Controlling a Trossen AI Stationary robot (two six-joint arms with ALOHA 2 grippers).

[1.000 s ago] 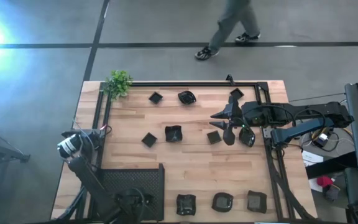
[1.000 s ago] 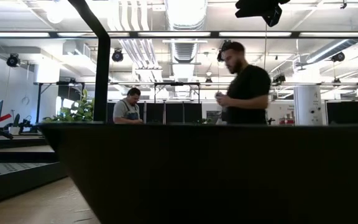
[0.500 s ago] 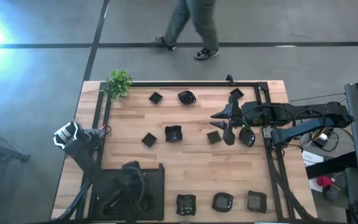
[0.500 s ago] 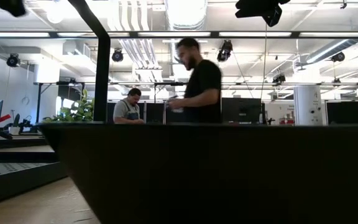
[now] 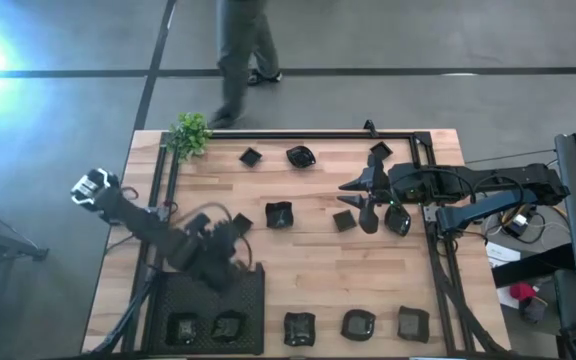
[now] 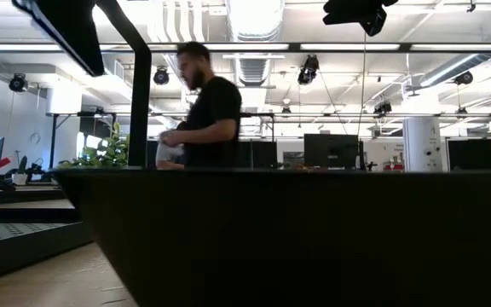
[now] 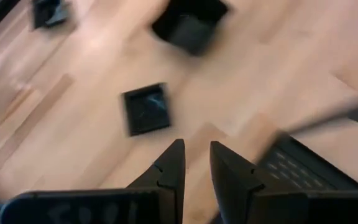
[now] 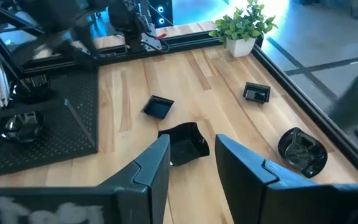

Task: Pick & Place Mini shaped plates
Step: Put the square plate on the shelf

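Observation:
Several small black plates lie on the wooden table: a far row [image 5: 301,156], a crumpled-looking one in the middle [image 5: 279,215], three along the near edge [image 5: 357,324], and two inside the mesh tray [image 5: 208,300]. My left gripper [image 5: 230,232] hovers just past the tray's far edge, blurred. Its fingers [image 7: 196,163] are slightly apart and empty, short of a small square plate [image 7: 146,110]. My right gripper [image 5: 360,197] hangs open over the right-middle, beside two plates [image 5: 344,221]. In its wrist view the open fingers [image 8: 191,163] point at the crumpled plate [image 8: 183,144].
A small green plant [image 5: 191,132] stands at the far left corner. A black frame rail [image 5: 308,134] runs along the far and side edges. A person [image 5: 240,50] walks past beyond the far edge. In the low view a dark plate close to the camera blocks the table.
My left arm has swung up out of the mesh tray and toward the table's middle, ending near the small square plate; two plates now show in the tray where the arm had covered them. The person has walked leftward beyond the table. My right arm has kept still.

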